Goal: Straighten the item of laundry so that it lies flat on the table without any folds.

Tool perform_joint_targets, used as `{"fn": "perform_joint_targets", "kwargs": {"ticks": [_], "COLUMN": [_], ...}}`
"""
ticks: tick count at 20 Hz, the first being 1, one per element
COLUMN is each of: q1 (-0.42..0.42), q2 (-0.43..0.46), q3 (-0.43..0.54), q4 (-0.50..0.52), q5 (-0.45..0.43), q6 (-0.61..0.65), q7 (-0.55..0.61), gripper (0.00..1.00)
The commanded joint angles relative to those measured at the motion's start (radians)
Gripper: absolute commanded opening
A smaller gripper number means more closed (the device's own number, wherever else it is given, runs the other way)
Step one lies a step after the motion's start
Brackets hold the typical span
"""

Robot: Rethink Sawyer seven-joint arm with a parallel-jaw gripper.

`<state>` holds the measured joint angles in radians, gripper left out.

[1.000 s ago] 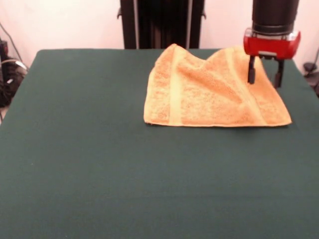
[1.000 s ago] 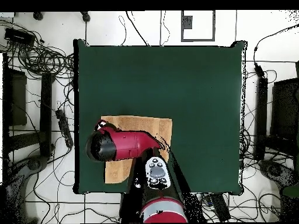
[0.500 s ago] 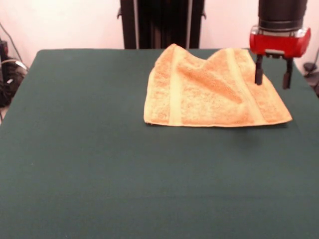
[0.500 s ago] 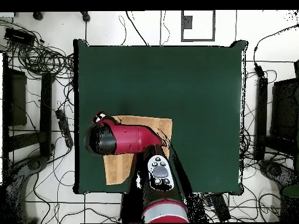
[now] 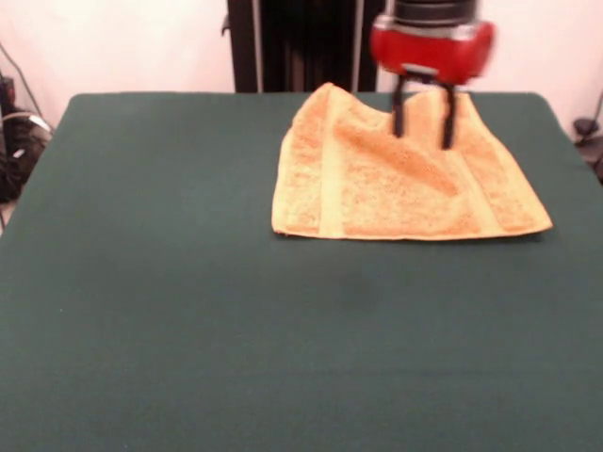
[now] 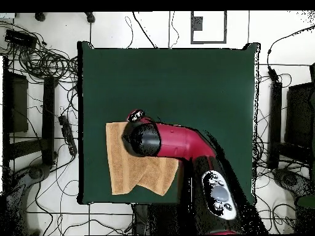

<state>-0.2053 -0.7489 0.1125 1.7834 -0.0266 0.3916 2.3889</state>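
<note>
Front view shows the orange-tan washcloth (image 5: pixel 407 169) lying toward the far right part of the green worktop (image 5: pixel 188 311), not yet flat: its far edge dips between two raised corners, and a diagonal fold runs from the upper middle down toward the right woven band. The near hem lies straight on the felt. The pincer (image 5: pixel 422 118) hangs high above the cloth's near part, its two dark fingers spread apart and holding nothing; the tips do not touch the terry. Overhead view places the washcloth (image 6: pixel 126 166) near the worktop edge on the robot's side, partly covered by the red arm (image 6: pixel 178 140), with one folded-over flap showing at the cloth's lower right. Risks from this position, as a judgement: closing on the doubled layers at the fold would lift both plies and carry the fold along rather than open it; a pinch taken too shallow may slip off the thick pile; a drag toward the nearby worktop edge could pull a corner over it.
</note>
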Motion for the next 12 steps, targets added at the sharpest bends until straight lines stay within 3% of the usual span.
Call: {"fn": "perform_joint_targets", "kwargs": {"ticks": [1, 6, 12], "q1": [-0.092, -0.132, -0.095], "q2": [0.025, 0.082, 0.154], "q3": [0.074, 0.085, 0.048], "q4": [0.002, -0.026, -0.063], "q5": [-0.120, -0.210, -0.293], "q6": [0.090, 0.061, 0.023], "q7": [-0.178, -0.168, -0.083], "gripper": [1.00, 1.00, 1.00]}}
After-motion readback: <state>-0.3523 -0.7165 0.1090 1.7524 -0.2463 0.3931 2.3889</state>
